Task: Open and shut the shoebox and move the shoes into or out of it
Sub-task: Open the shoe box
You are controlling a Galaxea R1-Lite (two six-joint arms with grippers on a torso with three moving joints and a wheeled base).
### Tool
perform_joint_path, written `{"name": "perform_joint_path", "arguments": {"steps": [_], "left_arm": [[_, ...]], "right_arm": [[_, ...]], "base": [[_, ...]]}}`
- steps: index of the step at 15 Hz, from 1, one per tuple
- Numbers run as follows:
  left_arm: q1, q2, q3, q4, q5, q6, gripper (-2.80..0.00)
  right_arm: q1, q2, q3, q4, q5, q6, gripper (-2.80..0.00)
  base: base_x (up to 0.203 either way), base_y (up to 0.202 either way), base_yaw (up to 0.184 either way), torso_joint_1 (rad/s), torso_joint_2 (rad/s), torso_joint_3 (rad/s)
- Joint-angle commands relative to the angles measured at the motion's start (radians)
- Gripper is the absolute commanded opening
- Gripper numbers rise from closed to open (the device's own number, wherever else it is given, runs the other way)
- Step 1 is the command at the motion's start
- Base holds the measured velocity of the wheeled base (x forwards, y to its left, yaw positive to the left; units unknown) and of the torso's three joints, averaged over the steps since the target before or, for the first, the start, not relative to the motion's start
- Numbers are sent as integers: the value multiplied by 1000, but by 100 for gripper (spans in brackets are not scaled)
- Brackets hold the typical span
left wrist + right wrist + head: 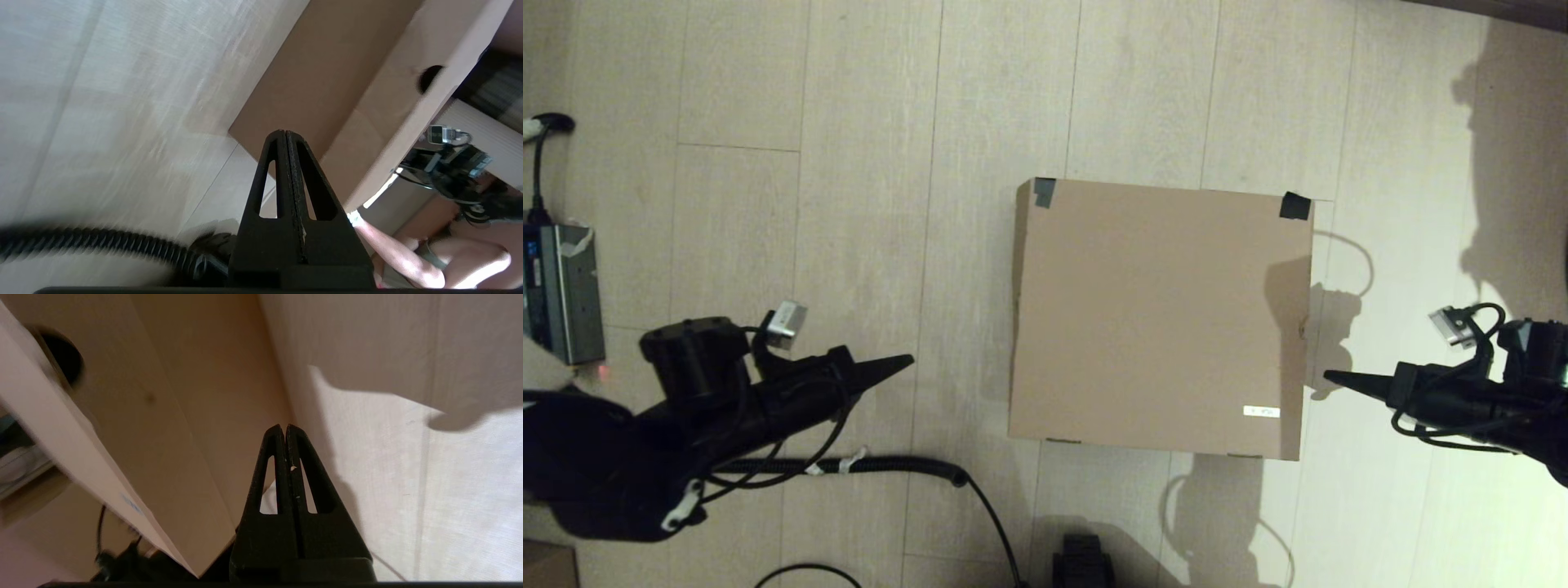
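The brown cardboard shoebox (1160,318) stands on the wooden floor with its lid down. Black tape marks its two far corners and a small white label (1261,412) sits near its front right corner. My left gripper (907,359) hovers to the left of the box, shut and empty, its tip pointing at the box's left wall (327,81). My right gripper (1330,376) is shut and empty too, its tip just off the box's right wall (171,416). The shoes are out of view.
A grey device (560,294) with a black cable lies at the far left. A black corrugated hose (849,467) runs along the floor in front of the left arm. A dark object (1082,563) sits at the bottom edge, before the box.
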Motion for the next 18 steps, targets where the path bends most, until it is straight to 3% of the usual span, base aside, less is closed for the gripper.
{"name": "perform_joint_path", "arguments": {"steps": [1,6,10,16,18], "left_arm": [[-41,85,-38,-17,-3,-19,-280],[-92,88,-85,-19,7,-56,-280],[-121,93,-75,-21,69,-61,-280],[-167,99,-45,-24,78,-61,-280],[-179,100,-15,-73,119,-63,-280]], "right_arm": [[4,81,17,-34,44,7,-280],[78,98,12,-40,64,43,-280],[130,116,3,-67,66,60,-280],[132,22,1,-192,99,314,-280],[133,-19,0,-193,113,375,-280]], "base": [[0,0,0,0,0,0],[0,0,0,0,0,0],[0,0,0,0,0,0],[0,0,0,0,0,0],[0,0,0,0,0,0]]}}
